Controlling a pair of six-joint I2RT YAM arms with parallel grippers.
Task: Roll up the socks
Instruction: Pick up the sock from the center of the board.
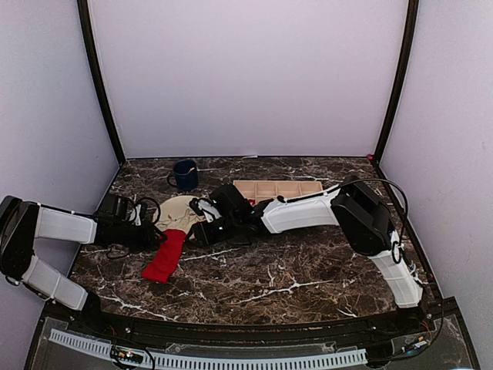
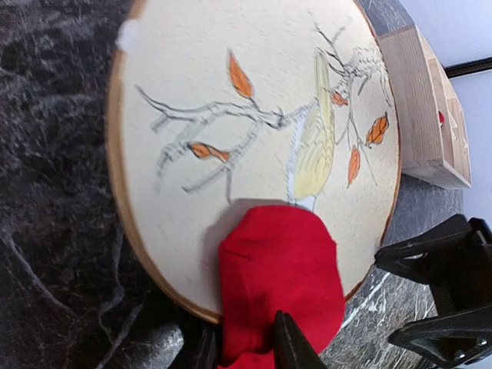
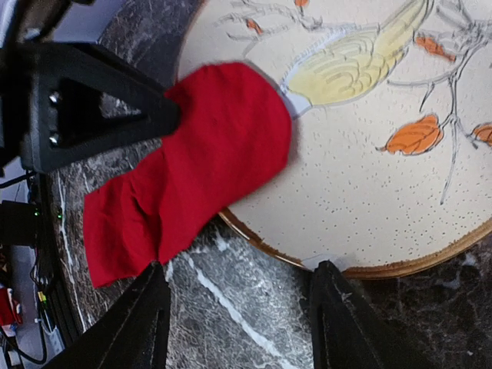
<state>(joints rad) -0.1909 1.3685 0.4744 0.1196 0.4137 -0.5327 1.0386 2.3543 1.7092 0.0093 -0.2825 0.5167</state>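
Note:
A bright red sock (image 1: 165, 257) lies as a long strip, its upper end on the beige patterned plate (image 1: 179, 210) and the rest trailing onto the marble. In the left wrist view the sock (image 2: 278, 261) covers the plate's (image 2: 200, 69) near rim. My left gripper (image 2: 244, 340) is part open around a bunched fold of it at the bottom edge; from above it (image 1: 159, 235) sits at the plate's left. My right gripper (image 3: 242, 269) hangs open over bare marble beside the plate rim (image 3: 400, 265), one finger touching the sock's (image 3: 207, 161) edge, nothing between the fingers.
A dark blue mug (image 1: 185, 175) stands at the back left. A wooden compartment tray (image 1: 277, 188) lies behind the right arm, also seen past the plate as the tray (image 2: 427, 108). Both grippers crowd the plate, the right gripper (image 1: 202, 217) close to the left one.

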